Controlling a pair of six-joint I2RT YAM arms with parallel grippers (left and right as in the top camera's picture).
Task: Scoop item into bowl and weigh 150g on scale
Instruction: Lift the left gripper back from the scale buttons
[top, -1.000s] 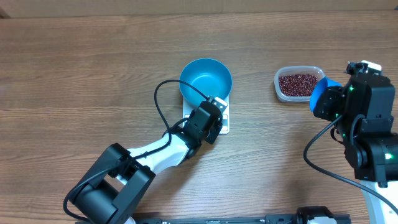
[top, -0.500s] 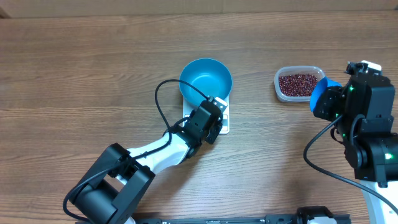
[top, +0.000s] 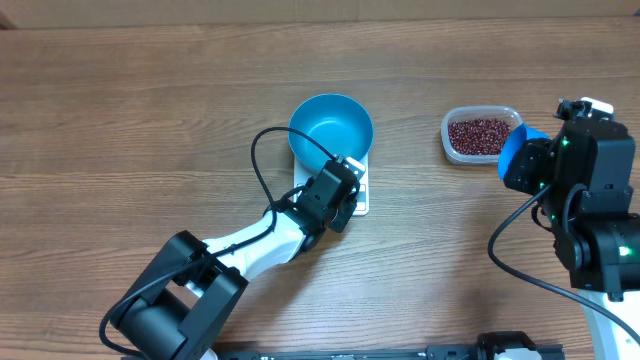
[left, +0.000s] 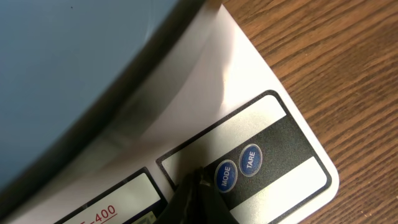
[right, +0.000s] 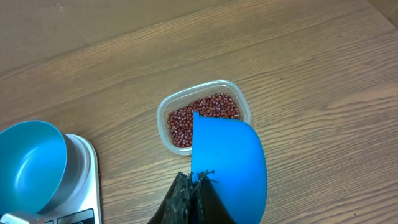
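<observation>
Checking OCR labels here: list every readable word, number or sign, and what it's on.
"MODE": left blue button on the scale front strip.
"TARE": right blue button beside it.
"-400": red underlined print on the scale, its start cut off.
Overhead view: scale print too small to read.
Bowl, scoop, tub: no text seen.

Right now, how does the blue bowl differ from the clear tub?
The blue bowl is round and opaque; the clear tub is rectangular with rounded corners. The bowl is empty; the tub holds red-brown beans. The bowl sits on the white scale; the tub sits straight on the table. Both stand upright, open-topped.
</observation>
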